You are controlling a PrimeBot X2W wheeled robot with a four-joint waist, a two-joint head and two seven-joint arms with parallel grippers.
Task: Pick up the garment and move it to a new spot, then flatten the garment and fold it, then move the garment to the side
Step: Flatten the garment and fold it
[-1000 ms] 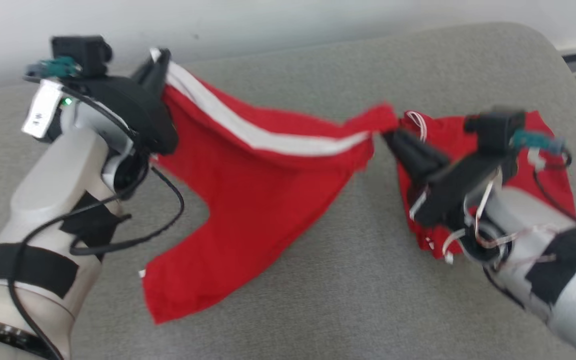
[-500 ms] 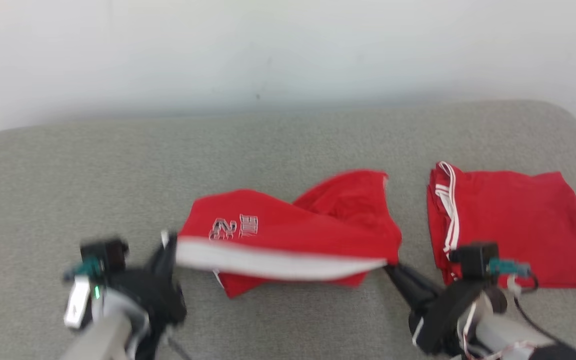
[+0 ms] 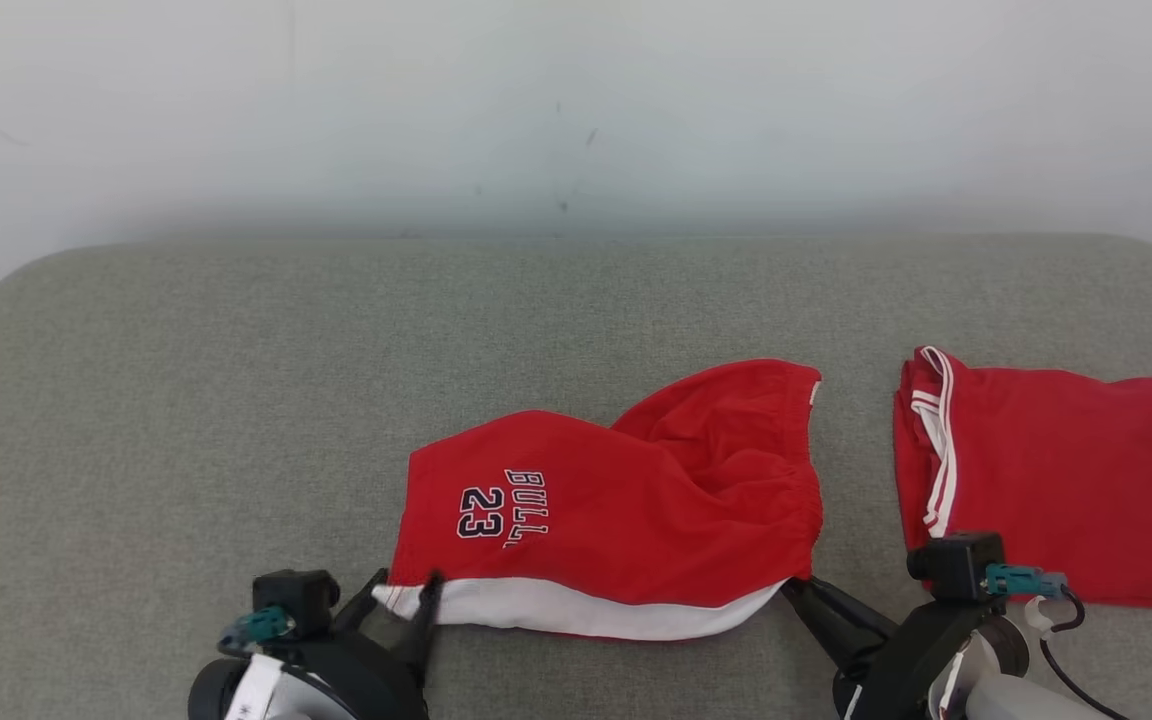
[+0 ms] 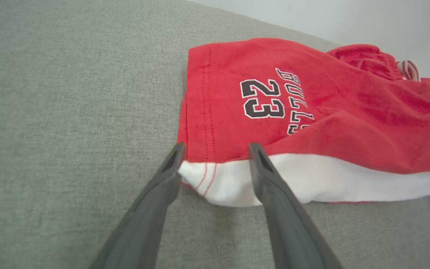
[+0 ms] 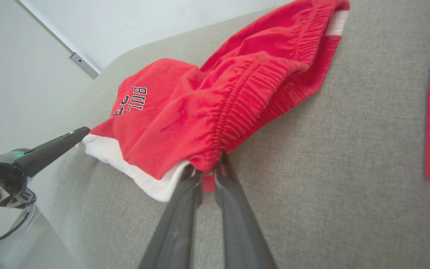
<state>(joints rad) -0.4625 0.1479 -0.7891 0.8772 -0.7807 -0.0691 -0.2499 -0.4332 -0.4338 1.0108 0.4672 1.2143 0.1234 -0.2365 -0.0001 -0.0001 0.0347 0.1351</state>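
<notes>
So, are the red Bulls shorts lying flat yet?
Not flat: the Bulls shorts hump up at the waistband, whose corner the right tool pinches.

The red shorts [image 3: 616, 520], held aloft a second ago, now lie on the cushion [image 3: 186, 400], the left hand [image 3: 404, 582] opened.

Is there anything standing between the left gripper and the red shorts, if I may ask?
Nothing visible does. The left gripper is open with its fingers either side of the white-striped corner of the red shorts; the right gripper is shut on their waistband corner.
</notes>
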